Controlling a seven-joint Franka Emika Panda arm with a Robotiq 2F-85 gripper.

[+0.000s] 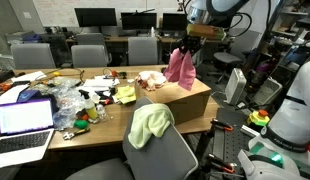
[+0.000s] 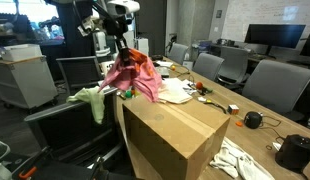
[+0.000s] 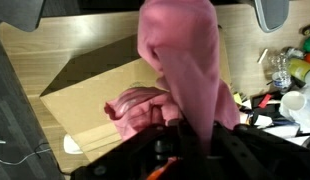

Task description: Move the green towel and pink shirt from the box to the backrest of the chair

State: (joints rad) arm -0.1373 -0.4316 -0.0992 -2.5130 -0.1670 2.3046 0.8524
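Laptop sits way over on the left of the table, then there's a heap of clutter. In front of the table the green towel is already draped over the backrest of the chair. Right of that is the box, and your gripper hangs above it with the pink shirt dangling from it. Your fingers are pinched tight on the top of the pink shirt, with the cloth bunched around them, so the tips themselves are hidden. Same story in the wrist view: the pink shirt fills the middle and its lower folds hang above the box. In an exterior view the pink shirt hangs just beside the green towel; can't tell if they touch.
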